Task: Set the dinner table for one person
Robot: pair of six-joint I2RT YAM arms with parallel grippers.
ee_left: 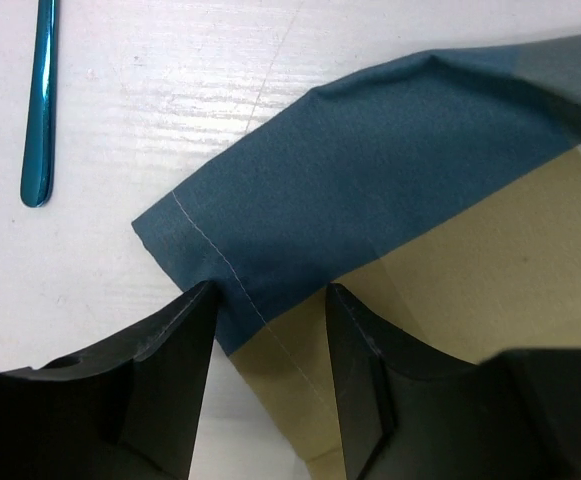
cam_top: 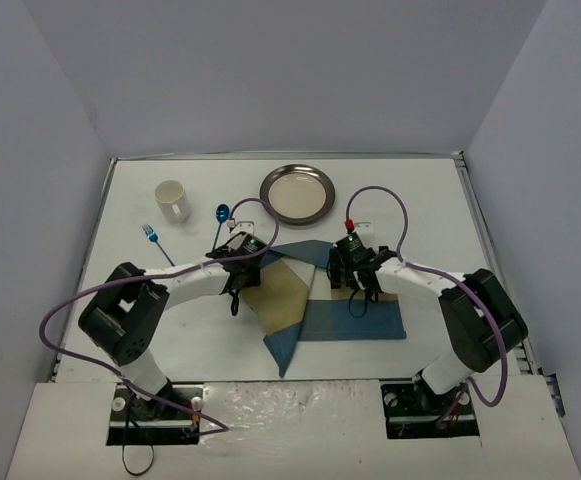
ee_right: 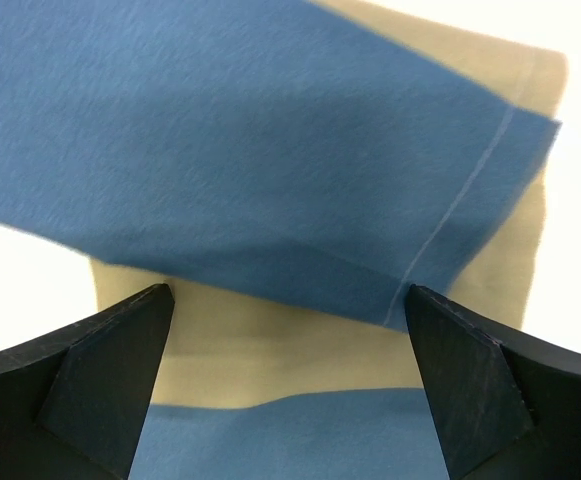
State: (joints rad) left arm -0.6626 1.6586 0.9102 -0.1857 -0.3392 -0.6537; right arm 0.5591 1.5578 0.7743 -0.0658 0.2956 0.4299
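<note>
The dinner table [cam_top: 190, 330] is a large white top. On it lies a blue-and-tan checked placemat [cam_top: 315, 305], rumpled, with one side folded over itself. My left gripper [cam_top: 238, 272] is at the mat's left side. In the left wrist view its jaws [ee_left: 270, 312] stand partly apart astride a blue corner of the placemat [ee_left: 370, 180], which lies flat between the fingers [ee_left: 185, 345]. My right gripper [cam_top: 356, 275] hangs over the mat's upper right part. It is wide open [ee_right: 290, 300] above a blue fold of the placemat [ee_right: 250, 150], with nothing held.
A round metal plate [cam_top: 297, 193] sits at the back centre and a cream mug [cam_top: 172, 200] at the back left. A blue fork [cam_top: 155, 240] lies in front of the mug, and a blue spoon [cam_top: 222, 212] between the mug and the plate. A teal cutlery handle [ee_left: 40, 100] lies left of the mat corner.
</note>
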